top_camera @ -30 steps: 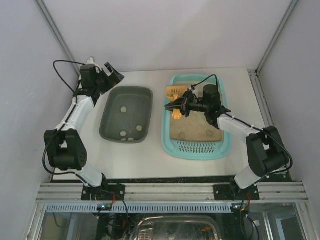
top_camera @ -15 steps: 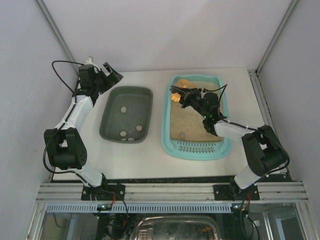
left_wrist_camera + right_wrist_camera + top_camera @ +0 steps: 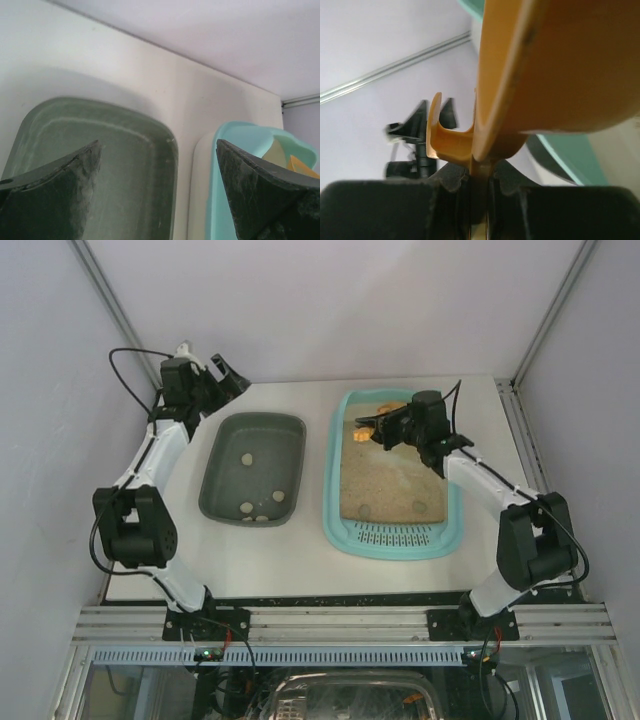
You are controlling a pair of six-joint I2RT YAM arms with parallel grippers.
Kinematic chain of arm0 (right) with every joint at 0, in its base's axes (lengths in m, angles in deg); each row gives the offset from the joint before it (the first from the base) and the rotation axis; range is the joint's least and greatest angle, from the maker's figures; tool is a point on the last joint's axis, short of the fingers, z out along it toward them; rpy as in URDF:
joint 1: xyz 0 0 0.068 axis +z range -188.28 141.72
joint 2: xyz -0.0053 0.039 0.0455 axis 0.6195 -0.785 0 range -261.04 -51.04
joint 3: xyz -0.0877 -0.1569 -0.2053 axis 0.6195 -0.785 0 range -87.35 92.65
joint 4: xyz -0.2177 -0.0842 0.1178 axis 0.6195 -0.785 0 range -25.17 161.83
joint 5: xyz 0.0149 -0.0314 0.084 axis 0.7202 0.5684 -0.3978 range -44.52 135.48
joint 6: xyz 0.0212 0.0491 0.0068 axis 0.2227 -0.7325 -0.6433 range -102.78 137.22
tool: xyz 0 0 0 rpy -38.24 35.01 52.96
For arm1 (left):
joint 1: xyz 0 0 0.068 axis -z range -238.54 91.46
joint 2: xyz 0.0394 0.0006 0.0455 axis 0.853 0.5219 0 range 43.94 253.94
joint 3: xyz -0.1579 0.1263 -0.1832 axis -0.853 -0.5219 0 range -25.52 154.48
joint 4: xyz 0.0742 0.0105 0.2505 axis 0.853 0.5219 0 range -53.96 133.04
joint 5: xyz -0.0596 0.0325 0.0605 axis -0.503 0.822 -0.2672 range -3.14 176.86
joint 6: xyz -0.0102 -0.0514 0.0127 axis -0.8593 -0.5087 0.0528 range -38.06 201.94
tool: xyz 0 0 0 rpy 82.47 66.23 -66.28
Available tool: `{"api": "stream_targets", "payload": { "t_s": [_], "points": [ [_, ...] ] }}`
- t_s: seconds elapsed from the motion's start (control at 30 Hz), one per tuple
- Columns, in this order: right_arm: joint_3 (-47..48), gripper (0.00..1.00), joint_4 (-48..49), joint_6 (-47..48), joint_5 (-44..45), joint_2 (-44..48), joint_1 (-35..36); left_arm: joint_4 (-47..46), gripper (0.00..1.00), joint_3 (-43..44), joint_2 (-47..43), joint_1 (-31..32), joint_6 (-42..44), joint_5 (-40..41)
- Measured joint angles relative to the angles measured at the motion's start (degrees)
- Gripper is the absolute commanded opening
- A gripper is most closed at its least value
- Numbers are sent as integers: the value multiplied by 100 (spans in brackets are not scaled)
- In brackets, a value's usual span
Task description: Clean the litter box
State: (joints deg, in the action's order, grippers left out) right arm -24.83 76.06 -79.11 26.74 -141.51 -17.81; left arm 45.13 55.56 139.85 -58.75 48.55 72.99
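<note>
The light-turquoise litter box [image 3: 336, 502] lies right of centre, with beige litter and a slotted grate [image 3: 395, 535] at its near end. Two pale clumps [image 3: 365, 510] rest on the litter by the grate. My right gripper [image 3: 392, 428] hovers over the box's far end, shut on the handle of an orange scoop [image 3: 368, 427]. In the right wrist view the scoop [image 3: 560, 65] fills the frame above the clamped right gripper [image 3: 481, 185]. My left gripper [image 3: 218, 377] stands open beyond the dark tray's far-left corner. In the left wrist view the left gripper [image 3: 157, 146] holds nothing.
A dark grey-green tray [image 3: 215, 472] sits left of the litter box with several pale clumps inside. It also shows in the left wrist view [image 3: 100, 150], beside the litter box rim [image 3: 250, 132]. White walls close in the table's back and sides.
My right gripper has carried the scoop from over the box's left middle up to its far end. The left gripper has shifted slightly and stays open.
</note>
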Motion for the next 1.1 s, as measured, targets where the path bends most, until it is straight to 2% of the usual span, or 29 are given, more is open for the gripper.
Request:
{"api": "stream_targets", "payload": {
  "t_s": [0.17, 0.3, 0.4, 0.5, 0.73, 1.1],
  "points": [
    [1764, 0, -3174, 2286, 138, -289, -76, 22, 100, 951, 601, 173, -20, -142],
    [3995, 0, -5543, 4059, 885, -1488, 188, 48, 100, 1080, 706, 297, -52, -245],
    [5069, 0, -7029, 4765, 1849, -2430, 555, 103, 100, 1078, 710, 369, -50, -328],
    [5355, 0, -8052, 5099, 2608, -3099, 966, 109, 100, 1056, 710, 393, -2, -367],
    [4798, 0, -9208, 5154, 3412, -3233, 1403, 96, 100, 623, 603, 389, 175, -505],
    [4291, 0, -9492, 5053, 4389, -3075, 892, -96, 100, 61, 437, 389, 208, -688]
  ]
}}
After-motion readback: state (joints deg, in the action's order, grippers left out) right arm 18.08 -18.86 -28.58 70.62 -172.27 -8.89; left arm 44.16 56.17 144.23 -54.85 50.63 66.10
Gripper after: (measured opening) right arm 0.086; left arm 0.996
